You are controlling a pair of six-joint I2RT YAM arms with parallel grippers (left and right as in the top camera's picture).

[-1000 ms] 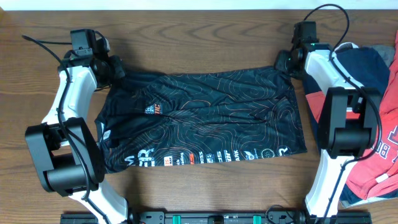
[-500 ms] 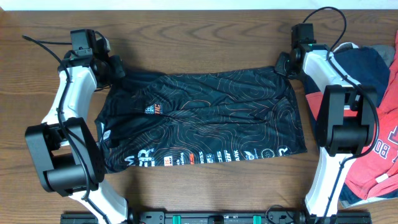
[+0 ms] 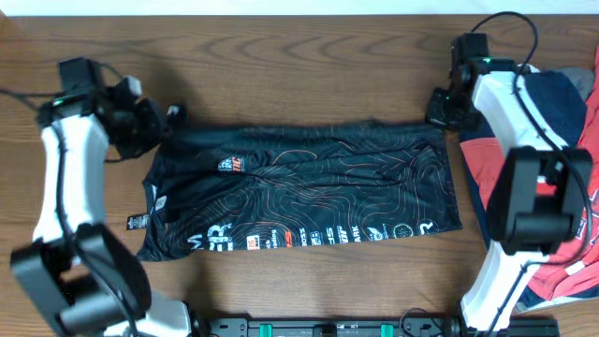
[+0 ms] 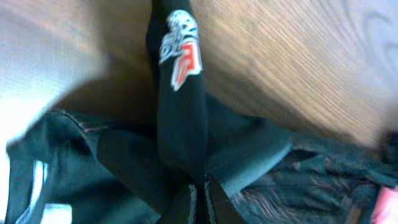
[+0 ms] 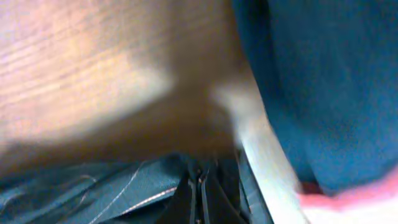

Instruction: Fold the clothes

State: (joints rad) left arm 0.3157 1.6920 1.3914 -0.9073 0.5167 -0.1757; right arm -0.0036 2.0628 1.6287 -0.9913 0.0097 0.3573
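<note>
The black jersey (image 3: 309,187) lies spread as a wide band across the middle of the desk (image 3: 299,56). Its row of small sponsor logos runs along the near edge, and its far edge is pulled into a nearly straight line between the two tools. The left tool (image 3: 171,116) sits at the far left corner of the jersey and the right tool (image 3: 438,110) at the far right corner.

In the left wrist view, the left tool (image 4: 200,198) has its fingers pinched together on black cloth. A taut strip of the jersey (image 4: 180,124) bearing a white-and-red logo stretches away from it over the wood. In the blurred right wrist view, the right tool (image 5: 200,190) has its fingers drawn close together, clamping the line-patterned cloth (image 5: 112,186).

The left arm (image 3: 56,187) rises along the desk's left edge and bends inward at the wrist toward its corner. The right arm (image 3: 519,131) reaches up the right side and turns inward likewise. The red-and-navy garments (image 3: 571,98) lie heaped just beside it at the right edge, partly under the arm.
</note>
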